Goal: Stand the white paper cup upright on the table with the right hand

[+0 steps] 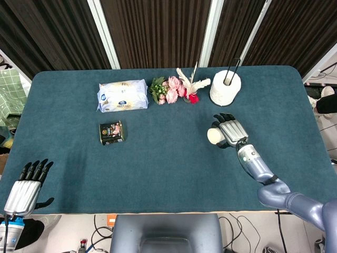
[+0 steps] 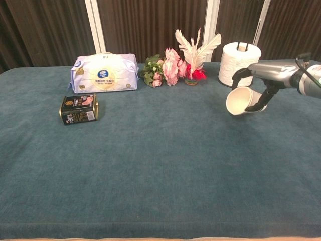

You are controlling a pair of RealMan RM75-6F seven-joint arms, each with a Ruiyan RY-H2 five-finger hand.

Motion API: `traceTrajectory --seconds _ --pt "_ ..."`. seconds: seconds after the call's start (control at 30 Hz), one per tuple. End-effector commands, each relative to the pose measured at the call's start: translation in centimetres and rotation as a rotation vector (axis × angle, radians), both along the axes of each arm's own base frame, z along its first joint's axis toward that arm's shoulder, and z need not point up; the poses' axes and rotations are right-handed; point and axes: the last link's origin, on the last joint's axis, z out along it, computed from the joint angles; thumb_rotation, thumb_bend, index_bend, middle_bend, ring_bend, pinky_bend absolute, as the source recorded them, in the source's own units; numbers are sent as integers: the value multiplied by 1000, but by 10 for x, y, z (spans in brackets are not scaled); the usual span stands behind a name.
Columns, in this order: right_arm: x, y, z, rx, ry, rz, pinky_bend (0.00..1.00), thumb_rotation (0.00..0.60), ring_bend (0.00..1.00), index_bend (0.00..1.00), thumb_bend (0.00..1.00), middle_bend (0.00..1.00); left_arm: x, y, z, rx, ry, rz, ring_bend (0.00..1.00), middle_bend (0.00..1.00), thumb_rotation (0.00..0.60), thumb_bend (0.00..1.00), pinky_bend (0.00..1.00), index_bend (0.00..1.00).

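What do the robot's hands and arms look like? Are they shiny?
Yes, a bit. The left hand has a silver-grey ribbed back and black fingers. The right hand matches it: a silver back, dark fingers underneath. Its right arm is smooth, rounded blue-grey metal with a paler wrist band. In the chest view a thin black cable loops near the wrist.

Dark pleated curtains [image 1: 158, 31] with white posts [image 1: 105, 34] back the teal table [image 1: 158, 168].
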Motion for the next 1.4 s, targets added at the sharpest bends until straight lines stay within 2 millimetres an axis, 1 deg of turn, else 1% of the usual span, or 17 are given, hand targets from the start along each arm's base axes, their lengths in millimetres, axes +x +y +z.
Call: traceTrajectory --seconds 0.03,0.2,0.33,0.37,0.43,0.5,0.6,0.77,0.87,1.03,1.2,1.4 --pt "13 0 10 -11 -136 -1 130 600 35 397 269 129 0 0 0 -1 0 0 0 1 599 41 0 0" --pt "35 5 23 7 -401 -22 130 600 35 391 273 129 0 0 -1 -3 1 1 0 1 599 41 0 0" --pt "42 8 32 16 -549 -47 130 600 35 388 273 129 0 0 -1 -4 2 0 0 1 599 41 0 0" --pt "46 8 39 10 -665 -74 130 600 35 392 273 130 1 0 -2 -4 2 0 0 1 599 41 0 0" --pt "43 8 51 28 -854 -138 130 600 35 398 282 130 1 0 -2 -7 3 -2 0 1 599 42 0 0" --pt "35 4 58 48 -993 -211 130 600 35 419 290 132 1 0 -3 -11 4 -2 0 1 599 41 0 0" --pt "18 -1 61 69 -1110 -305 130 600 35 429 292 133 1 0 -3 -13 3 0 0 1 599 41 0 0" --pt "-6 -3 53 100 -1160 -385 130 600 35 421 294 133 1 0 -2 -12 2 1 0 1 599 41 0 0" --pt "-21 -2 43 114 -1129 -410 130 600 35 415 295 133 1 1 -3 -17 3 0 0 1 599 41 0 0" --pt "-37 -1 26 128 -1083 -437 130 600 35 415 297 133 1 0 -4 -25 5 -1 0 1 599 40 0 0" --pt "-47 1 14 132 -1054 -442 130 600 35 419 299 133 2 0 -6 -33 7 -3 0 1 599 41 0 0" --pt "-53 1 9 135 -1043 -444 130 600 35 417 302 134 2 0 -8 -43 11 -3 0 1 599 41 0 0"
